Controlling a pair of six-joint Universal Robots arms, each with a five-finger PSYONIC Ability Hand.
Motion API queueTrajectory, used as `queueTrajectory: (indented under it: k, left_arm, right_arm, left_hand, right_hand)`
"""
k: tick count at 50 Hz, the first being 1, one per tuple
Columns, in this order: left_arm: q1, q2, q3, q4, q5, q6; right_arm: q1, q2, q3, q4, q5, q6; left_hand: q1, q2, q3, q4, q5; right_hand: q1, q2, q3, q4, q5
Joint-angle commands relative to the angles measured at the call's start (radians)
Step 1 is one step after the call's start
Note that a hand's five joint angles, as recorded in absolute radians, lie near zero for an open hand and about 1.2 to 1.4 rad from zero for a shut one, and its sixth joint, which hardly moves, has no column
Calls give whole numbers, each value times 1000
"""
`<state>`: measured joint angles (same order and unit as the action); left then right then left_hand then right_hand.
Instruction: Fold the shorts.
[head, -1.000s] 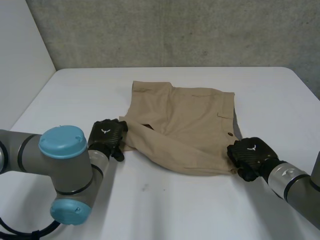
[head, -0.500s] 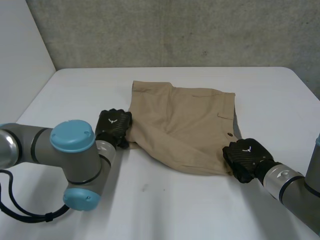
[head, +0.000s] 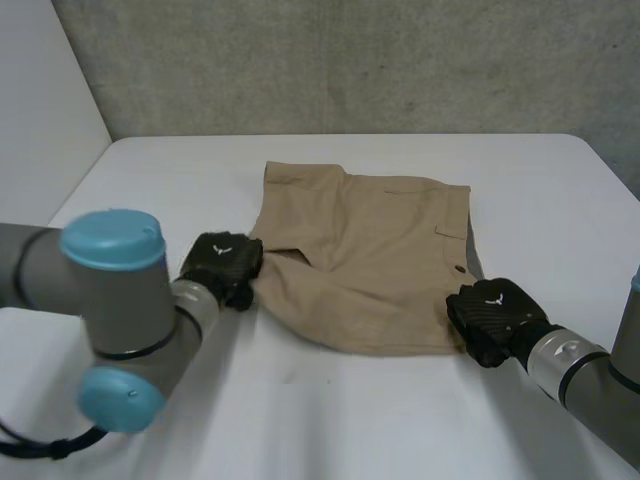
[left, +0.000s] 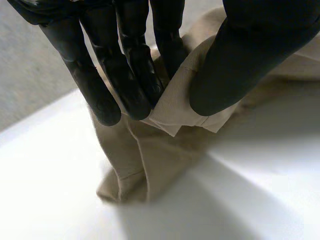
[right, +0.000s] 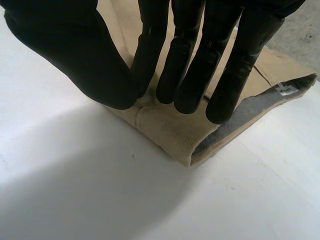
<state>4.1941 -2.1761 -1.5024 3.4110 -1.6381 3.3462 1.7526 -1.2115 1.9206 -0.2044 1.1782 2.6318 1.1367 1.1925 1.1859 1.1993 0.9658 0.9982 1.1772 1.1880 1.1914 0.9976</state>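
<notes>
Tan shorts (head: 370, 260) of a finely ribbed woven cloth are lying in the middle of the frame on the smooth white table (head: 400, 420), forming a rough four-sided patch with soft creases running across it. Their long axis is running from left to right in the head view: the waist edge is lying at the right, where a grey inner lining (right: 235, 122) is showing, and the leg end is pointing to the left. A small dark button (head: 458, 268) is sitting near the waist edge, below a pocket flap (head: 450, 230).

The left hand (head: 222, 262), black and glossy, is sitting at the lower left corner of the shorts. In its wrist view its fingers (left: 125, 75) and thumb (left: 235, 65) are pinching a stitched hem corner, with the cloth bunching down to the table beneath them.

The right hand (head: 492, 315) is sitting at the lower right corner, squeezing the thick waist corner between its thumb (right: 85, 70) and fingertips
</notes>
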Motion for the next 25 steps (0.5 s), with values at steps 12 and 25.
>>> queueTrajectory:
  k: [12,25]
  left_arm:
    - [55,340,-265,-484,55,12]
    - [67,334,-228,-473,58,7]
  right_arm:
    - [-22,-102,15,82,1,1]
    - [-93,-131,61,49,-63,-81]
  left_hand:
    - [260,204,210,197,256]
    - [260,204,210,197,256]
  right_hand:
    - [-8,-187,-198,-202,-182]
    - [-282,-461,-472,-475,-456]
